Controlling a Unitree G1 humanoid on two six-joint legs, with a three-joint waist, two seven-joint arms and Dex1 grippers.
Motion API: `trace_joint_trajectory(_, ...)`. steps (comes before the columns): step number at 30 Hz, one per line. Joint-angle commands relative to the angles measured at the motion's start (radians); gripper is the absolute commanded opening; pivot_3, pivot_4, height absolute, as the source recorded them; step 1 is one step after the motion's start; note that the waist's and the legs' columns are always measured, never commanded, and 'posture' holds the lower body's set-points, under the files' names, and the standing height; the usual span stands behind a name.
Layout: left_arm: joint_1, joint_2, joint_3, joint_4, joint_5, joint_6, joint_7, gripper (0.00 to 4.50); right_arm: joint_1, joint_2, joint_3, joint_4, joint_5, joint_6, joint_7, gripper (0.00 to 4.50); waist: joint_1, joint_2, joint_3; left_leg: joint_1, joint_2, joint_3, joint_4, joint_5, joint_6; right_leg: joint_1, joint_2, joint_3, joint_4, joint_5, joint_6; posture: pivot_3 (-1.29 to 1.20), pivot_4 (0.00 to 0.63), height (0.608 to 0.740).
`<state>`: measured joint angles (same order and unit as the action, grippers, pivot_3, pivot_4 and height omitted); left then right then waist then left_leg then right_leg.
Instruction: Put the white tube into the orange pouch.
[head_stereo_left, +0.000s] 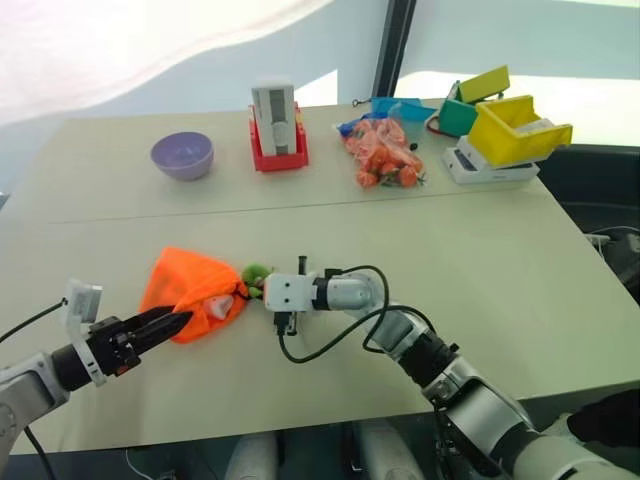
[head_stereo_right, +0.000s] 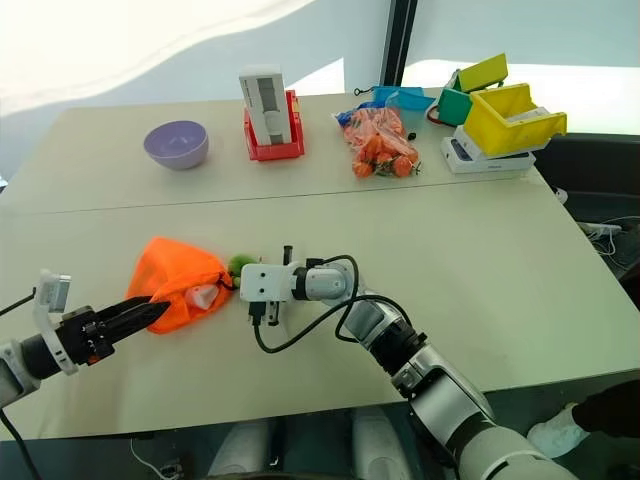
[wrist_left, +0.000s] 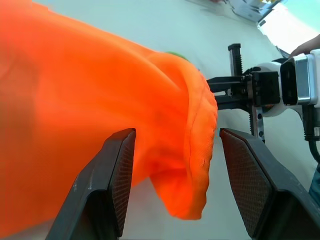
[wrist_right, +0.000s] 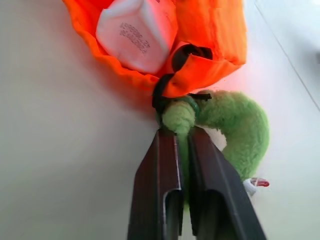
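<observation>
Orange pouch (wrist_right: 210, 35) holds the white tube (wrist_right: 135, 32) at its mouth. Right end effector (wrist_right: 182, 132) is clenched on the green ring (wrist_right: 235, 125). Left end effector (wrist_left: 172, 165) looks released, straddling fabric.

The pouch (head_stereo_left: 190, 291) is lying on the tabletop (head_stereo_left: 480, 260) between the left pincer (head_stereo_left: 170, 322) and right pincer (wrist_right: 182, 132). The tube (wrist_right: 136, 32) is sitting inside the pouch's mouth, just ahead of the right pincer, which is pinching the fuzzy ring (wrist_right: 230, 125).

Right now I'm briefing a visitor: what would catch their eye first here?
The orange pouch near the table's front, its mouth showing the white tube inside. The right claw is shut on the green ring at its cord; the left claw straddles the pouch's fabric, open.
</observation>
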<state>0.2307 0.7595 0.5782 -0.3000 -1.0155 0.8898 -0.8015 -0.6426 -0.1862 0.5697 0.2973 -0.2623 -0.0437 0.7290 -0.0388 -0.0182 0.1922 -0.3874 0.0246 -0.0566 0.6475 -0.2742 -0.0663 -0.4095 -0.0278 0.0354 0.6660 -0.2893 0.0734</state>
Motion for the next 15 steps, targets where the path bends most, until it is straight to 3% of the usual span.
trace_joint_trajectory(1, -0.022, 0.021, 0.039, -0.021, -0.023, -0.004, -0.005, 2.84, 0.048, -0.066, -0.07, -0.155, 0.019, 0.03, 0.013, 0.08, 0.0, 0.0, 0.0, 0.0, 0.0, 0.0, 0.0, 0.0, 0.0, 0.0, 0.0, 0.0, 0.0, 0.0, 0.0, 0.0, 0.15, 0.74)
trace_joint_trajectory(7, -0.161, 0.023, -0.011, -0.012, -0.013, -0.016, 0.029, 2.84, 0.156, -0.164, -0.2, -0.367, 0.101, 0.155, 0.032, 0.08, 0.001, 0.0, 0.0, 0.0, -0.003, -0.001, 0.001, 0.0, 0.0, 0.001, 0.001, -0.001, 0.0, 0.0, 0.0, 0.0, 0.15, 0.74)
trace_joint_trajectory(10, -0.253, 0.032, -0.066, 0.003, 0.007, -0.024, 0.019, 2.84, 0.196, -0.157, -0.284, -0.466, 0.183, 0.258, 0.024, 0.08, -0.004, 0.0, 0.0, 0.0, -0.002, -0.001, 0.0, 0.0, 0.0, 0.0, 0.001, -0.001, 0.001, 0.0, 0.0, 0.0, 0.15, 0.74)
trace_joint_trajectory(14, -0.344, 0.04, -0.144, 0.034, 0.054, -0.046, -0.014, 2.84, 0.219, -0.149, -0.303, -0.529, 0.228, 0.321, 0.022, 0.08, -0.005, 0.0, 0.0, 0.0, -0.002, -0.001, 0.0, 0.0, 0.0, 0.0, 0.002, -0.002, 0.001, 0.0, 0.0, 0.0, 0.15, 0.74)
trace_joint_trajectory(15, -0.371, 0.043, -0.174, 0.048, 0.068, -0.055, -0.036, 3.09, 0.223, -0.148, -0.303, -0.538, 0.234, 0.331, 0.018, 0.02, -0.005, 0.0, 0.0, 0.0, -0.002, -0.001, 0.0, 0.0, 0.0, 0.0, 0.002, -0.002, 0.001, 0.0, 0.0, 0.0, 0.15, 0.74)
